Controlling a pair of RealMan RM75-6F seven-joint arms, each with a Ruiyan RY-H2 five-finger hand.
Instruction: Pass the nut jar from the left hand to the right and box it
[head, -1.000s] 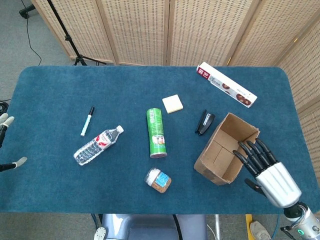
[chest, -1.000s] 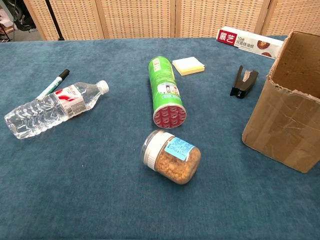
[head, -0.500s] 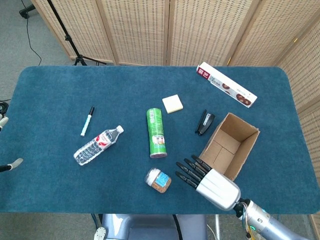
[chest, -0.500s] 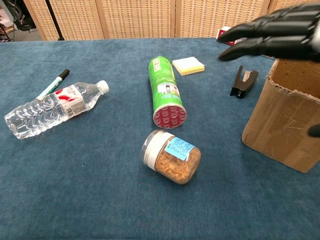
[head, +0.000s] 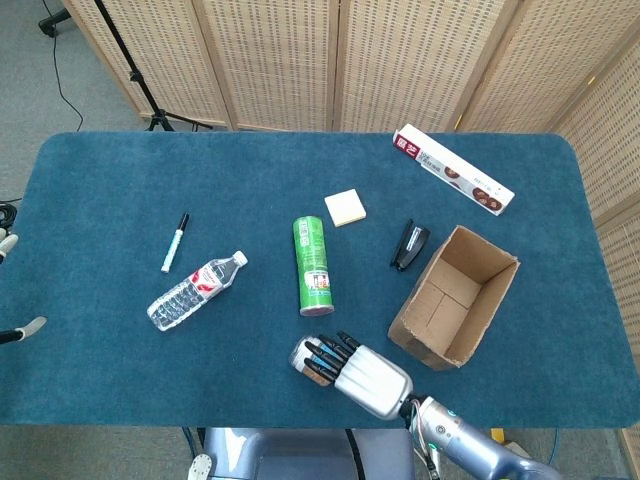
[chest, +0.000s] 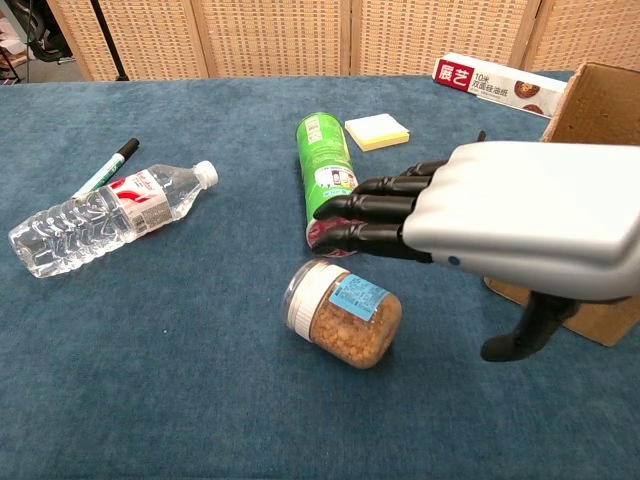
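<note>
Wicker screens stand behind a blue-carpeted table, and only the right hand works over it; of the left hand just a few fingertips show at the far left edge of the head view, too little to tell how they lie. Furthest left of the right hand are a marker pen and a water bottle, both flat on the cloth and well apart from it. Nearer, the nut jar lies on its side just below the outstretched fingers, which are extended and slightly apart with nothing in them; in the chest view they hover above the jar without touching it. Beyond the fingertips lies a green tube can, with a yellow sticky-note pad behind it. To the hand's right is the open cardboard box, a black stapler beside it and a long red-and-white carton further back. Half a second ago this hand was close to the box; it has swung left across the table to sit over the jar. That probably means the right hand is reaching for the jar directly, while the left has not yet picked it up, so the handover remains undone.
</note>
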